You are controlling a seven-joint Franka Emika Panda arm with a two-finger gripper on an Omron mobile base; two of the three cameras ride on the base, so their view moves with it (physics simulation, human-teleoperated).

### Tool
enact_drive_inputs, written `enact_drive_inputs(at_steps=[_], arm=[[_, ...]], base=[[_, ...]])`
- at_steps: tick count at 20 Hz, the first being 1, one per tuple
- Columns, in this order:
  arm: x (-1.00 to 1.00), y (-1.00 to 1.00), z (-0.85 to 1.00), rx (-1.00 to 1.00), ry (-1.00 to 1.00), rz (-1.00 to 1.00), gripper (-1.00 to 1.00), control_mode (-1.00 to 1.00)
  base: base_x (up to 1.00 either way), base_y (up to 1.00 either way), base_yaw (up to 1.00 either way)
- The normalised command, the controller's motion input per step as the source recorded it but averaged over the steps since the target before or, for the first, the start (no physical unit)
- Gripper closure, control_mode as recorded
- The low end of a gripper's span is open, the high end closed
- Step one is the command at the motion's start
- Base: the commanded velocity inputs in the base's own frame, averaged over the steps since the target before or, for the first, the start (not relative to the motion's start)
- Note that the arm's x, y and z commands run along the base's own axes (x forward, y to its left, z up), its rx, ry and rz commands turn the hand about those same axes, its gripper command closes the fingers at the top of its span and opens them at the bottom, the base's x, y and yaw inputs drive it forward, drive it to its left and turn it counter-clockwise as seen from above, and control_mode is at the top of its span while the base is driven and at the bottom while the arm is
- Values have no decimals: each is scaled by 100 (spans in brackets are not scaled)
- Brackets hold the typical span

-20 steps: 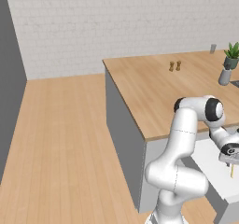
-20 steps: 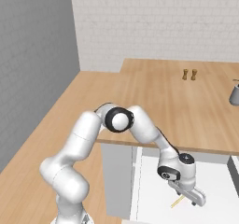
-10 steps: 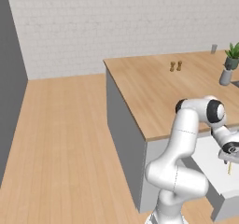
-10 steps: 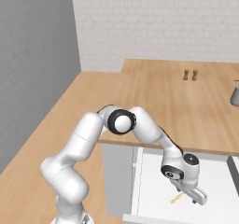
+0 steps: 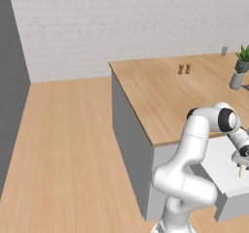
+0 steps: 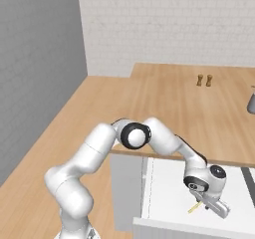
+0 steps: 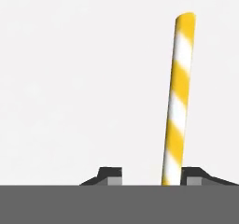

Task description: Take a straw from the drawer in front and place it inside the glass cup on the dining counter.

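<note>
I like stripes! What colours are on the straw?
Yellow and white spiral stripes on the straw, clearest in the hand view.

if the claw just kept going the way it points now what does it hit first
Most likely the white floor of the drawer. The claw points down into it, with the straw lying between its tips near one side; depth is hard to judge.

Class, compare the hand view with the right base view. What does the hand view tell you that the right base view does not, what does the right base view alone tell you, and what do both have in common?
Hand view alone: the straw has yellow and white spiral stripes and stands nearer one fingertip than the other, against the white floor.

Right base view alone: the open drawer below the dining counter, the arm bending down into it, and two small brown items far back on the counter.

Both: the straw lying in the drawer's white interior, with the gripper at it.
</note>
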Motion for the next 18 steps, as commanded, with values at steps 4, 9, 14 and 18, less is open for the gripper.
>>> enact_drive_inputs(at_steps=[4,9,14,18], arm=[[23,0,-95,-6,5,-15,100,-100],[18,0,-100,-12,13,-18,100,-100],[4,-1,-100,-17,17,-22,100,-100],[-4,7,-100,-20,16,-31,100,-100]], base=[[0,0,0],[0,0,0],[0,0,0],[0,0,0]])
